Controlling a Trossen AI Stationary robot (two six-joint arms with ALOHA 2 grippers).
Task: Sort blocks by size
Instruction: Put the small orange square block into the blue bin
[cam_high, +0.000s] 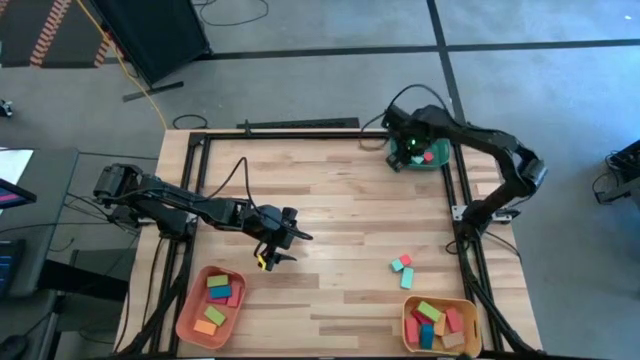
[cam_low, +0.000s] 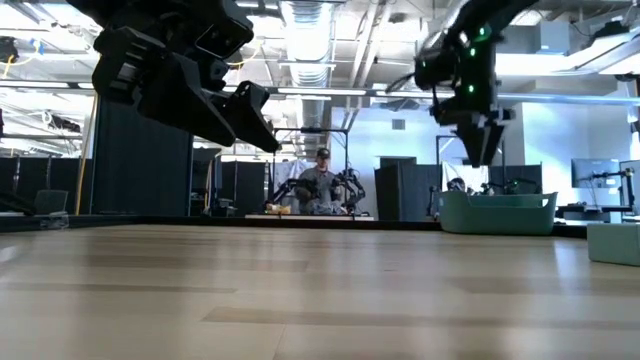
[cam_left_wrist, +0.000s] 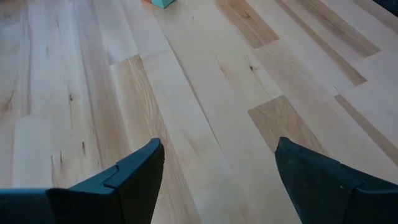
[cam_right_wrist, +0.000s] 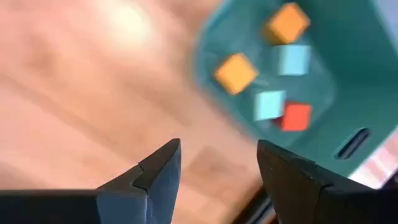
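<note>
Three trays (cam_high: 443, 160), three loose blocks (cam_high: 402, 265).

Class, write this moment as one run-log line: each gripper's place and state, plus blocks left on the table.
left gripper: open, empty, mid-table | right gripper: open, empty, over green tray | loose blocks: few, near yellow tray

Robotics lab/workshop. Low view, centre: person (cam_low: 322, 180) seated at another robot rig (cam_low: 350, 187); exposed ceiling ducts (cam_low: 305, 30), dark partitions (cam_low: 140, 165).

Overhead view straight down, low view level across the table (cam_high: 330, 210), wrist views close above its boards
</note>
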